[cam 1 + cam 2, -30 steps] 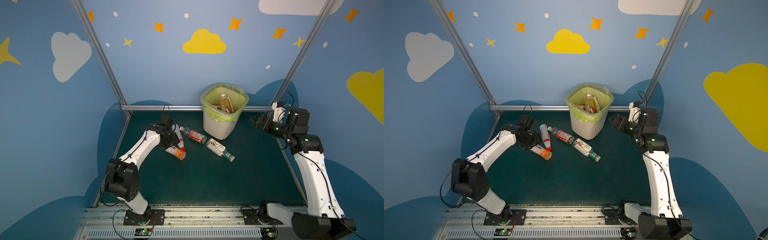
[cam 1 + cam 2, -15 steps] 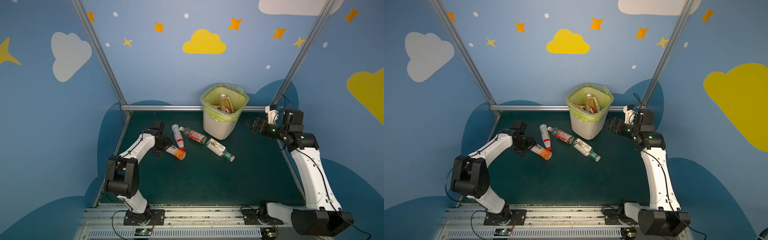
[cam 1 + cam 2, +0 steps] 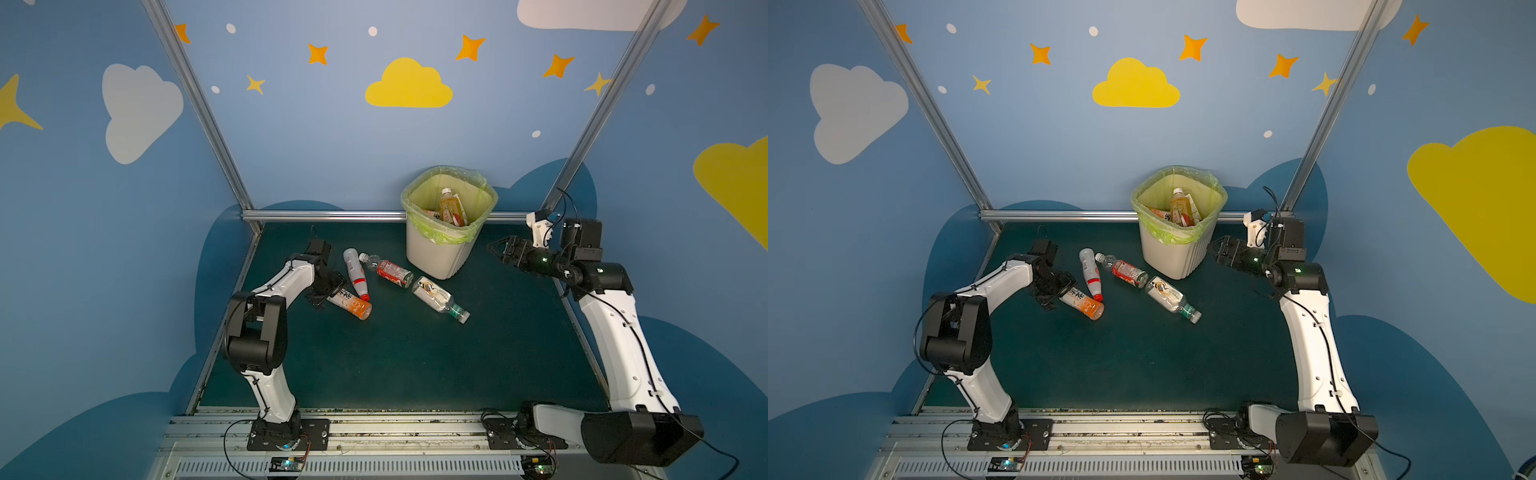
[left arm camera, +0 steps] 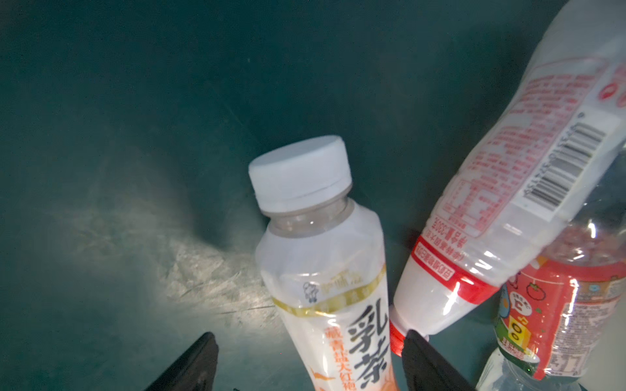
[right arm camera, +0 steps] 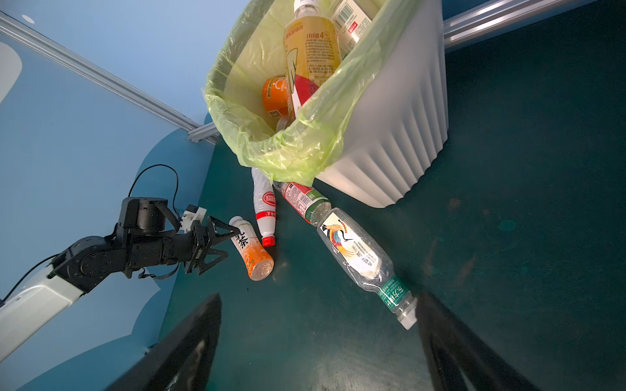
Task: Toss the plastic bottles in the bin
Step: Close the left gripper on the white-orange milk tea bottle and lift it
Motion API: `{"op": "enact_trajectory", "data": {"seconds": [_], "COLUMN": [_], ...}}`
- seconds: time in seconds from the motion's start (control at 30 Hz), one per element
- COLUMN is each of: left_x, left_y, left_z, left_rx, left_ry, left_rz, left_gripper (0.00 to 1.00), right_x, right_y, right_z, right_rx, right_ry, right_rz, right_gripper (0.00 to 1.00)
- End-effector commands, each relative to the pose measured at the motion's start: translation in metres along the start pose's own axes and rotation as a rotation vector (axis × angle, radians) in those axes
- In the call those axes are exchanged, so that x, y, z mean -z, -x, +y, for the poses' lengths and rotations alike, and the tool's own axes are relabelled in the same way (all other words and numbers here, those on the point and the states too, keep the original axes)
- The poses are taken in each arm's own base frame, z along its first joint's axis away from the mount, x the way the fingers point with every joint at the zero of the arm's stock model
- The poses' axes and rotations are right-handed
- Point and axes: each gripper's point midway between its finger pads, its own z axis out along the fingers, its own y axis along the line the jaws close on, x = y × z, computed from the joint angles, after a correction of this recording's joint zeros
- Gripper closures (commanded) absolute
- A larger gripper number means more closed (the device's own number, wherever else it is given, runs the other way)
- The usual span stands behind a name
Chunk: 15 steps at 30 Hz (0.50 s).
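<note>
In both top views, the left gripper (image 3: 332,291) (image 3: 1059,291) was low over the green mat (image 3: 395,365), at about 10 o'clock from the middle of the mat. Its jaws stood apart on both sides of the milk-tea bottle (image 3: 351,305) (image 4: 321,270) and did not squeeze it. This bottle lay flat, with its white cap to 10 o'clock and its orange base to 4 o'clock.

Just beside it lay a white bottle (image 3: 355,272) with its red cap to 5 o'clock. Next was a clear bottle with a red label (image 3: 390,270), neck to 10 o'clock. Its base met the base of a clear water bottle (image 3: 436,297) whose green-banded neck pointed to 4 o'clock.

The bin (image 3: 432,257) stood upright at 1 o'clock, near the back rail, and an amber tea bottle (image 3: 451,208) leaned inside it above others.

The right gripper (image 3: 494,249) (image 5: 320,294) hung at 2 o'clock, just beside the bin, its jaws wide apart and holding nothing.
</note>
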Motion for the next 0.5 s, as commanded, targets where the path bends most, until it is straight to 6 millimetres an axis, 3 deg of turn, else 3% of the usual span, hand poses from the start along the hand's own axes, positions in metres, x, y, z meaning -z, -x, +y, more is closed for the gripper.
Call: {"op": "enact_trajectory", "data": {"seconds": [0.0,0.47], "left_x": [-0.006,-0.032], "left_y": [0.008,0.015], "left_z": [-0.005,-0.007], "left_rx": [0.003,-0.008], "left_ry": [0.004,0.044], "left_rz": [-0.007,0.027], "left_gripper": [0.14,0.17], "right_x": [0.001,-0.001], "right_y": [0.004,0.009], "right_z": [0.002,-0.007], "right_rx": [0.018,-0.009], "right_ry": [0.011,0.003], "right_rz": [-0.004,-0.008], "right_gripper": [0.10,0.10]}}
